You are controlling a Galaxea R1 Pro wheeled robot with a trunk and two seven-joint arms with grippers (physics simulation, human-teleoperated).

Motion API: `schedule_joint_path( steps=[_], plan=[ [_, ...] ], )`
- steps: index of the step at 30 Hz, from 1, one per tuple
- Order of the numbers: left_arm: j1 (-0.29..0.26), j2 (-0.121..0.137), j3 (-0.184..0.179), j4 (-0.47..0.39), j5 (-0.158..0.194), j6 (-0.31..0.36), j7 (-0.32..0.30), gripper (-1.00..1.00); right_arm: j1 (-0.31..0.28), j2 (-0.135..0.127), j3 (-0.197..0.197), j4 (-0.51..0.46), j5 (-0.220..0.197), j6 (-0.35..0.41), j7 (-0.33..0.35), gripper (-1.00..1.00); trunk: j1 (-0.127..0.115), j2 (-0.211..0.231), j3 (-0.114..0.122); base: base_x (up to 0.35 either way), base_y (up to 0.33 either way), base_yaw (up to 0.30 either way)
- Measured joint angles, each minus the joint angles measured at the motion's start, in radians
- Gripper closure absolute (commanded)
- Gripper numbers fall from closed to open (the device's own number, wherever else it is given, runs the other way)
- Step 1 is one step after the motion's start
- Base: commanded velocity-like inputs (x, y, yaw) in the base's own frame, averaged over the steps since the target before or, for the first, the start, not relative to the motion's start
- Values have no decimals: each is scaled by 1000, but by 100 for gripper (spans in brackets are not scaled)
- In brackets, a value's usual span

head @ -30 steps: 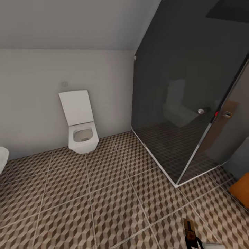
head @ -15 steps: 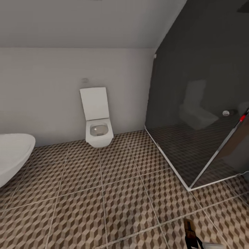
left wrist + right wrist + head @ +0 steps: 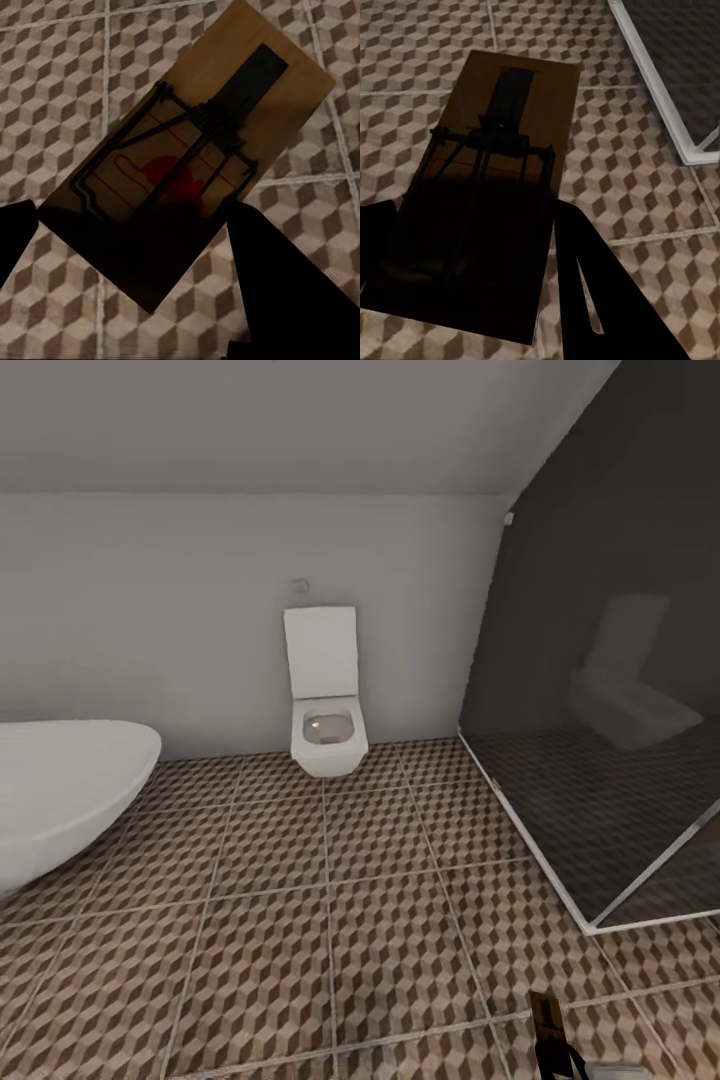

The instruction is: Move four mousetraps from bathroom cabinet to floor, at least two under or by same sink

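Head view shows toilet (image 3: 326,735) at twelve o'clock; each hand (image 3: 135,285) (image 3: 472,300) grasps a mousetrap (image 3: 187,157) (image 3: 502,142); carry level toward the sink.

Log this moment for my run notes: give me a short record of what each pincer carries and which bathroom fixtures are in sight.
left pincer: shut on a mousetrap, held above the bathroom floor
right pincer: shut on a second mousetrap, also above the tiles
toilet: white, lid up, against the far wall
bathtub: white, rounded, at the left of the head view
shower enclosure: dark glass, on the right
sink: not seen from here
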State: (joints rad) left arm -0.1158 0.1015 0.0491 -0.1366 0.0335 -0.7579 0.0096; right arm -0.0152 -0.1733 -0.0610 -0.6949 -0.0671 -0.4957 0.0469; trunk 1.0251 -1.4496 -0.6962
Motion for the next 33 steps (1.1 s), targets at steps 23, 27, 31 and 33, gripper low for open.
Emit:
schedule_joint_path(
  steps=[23, 27, 31, 33],
  plan=[
    [0, 1, 2, -1, 0, 0, 0, 100, 0, 0, 0, 0, 0, 0, 0, 100, 0, 0, -15, 0, 0, 269],
    [0, 1, 2, -1, 0, 0, 0, 100, 0, 0, 0, 0, 0, 0, 0, 100, 0, 0, -17, 0, 0, 269],
    [0, 1, 2, -1, 0, 0, 0, 100, 0, 0, 0, 0, 0, 0, 0, 100, 0, 0, -20, 0, 0, 269],
    [0, 1, 2, -1, 0, 0, 0, 100, 0, 0, 0, 0, 0, 0, 0, 100, 0, 0, -21, 0, 0, 269]
  ],
)
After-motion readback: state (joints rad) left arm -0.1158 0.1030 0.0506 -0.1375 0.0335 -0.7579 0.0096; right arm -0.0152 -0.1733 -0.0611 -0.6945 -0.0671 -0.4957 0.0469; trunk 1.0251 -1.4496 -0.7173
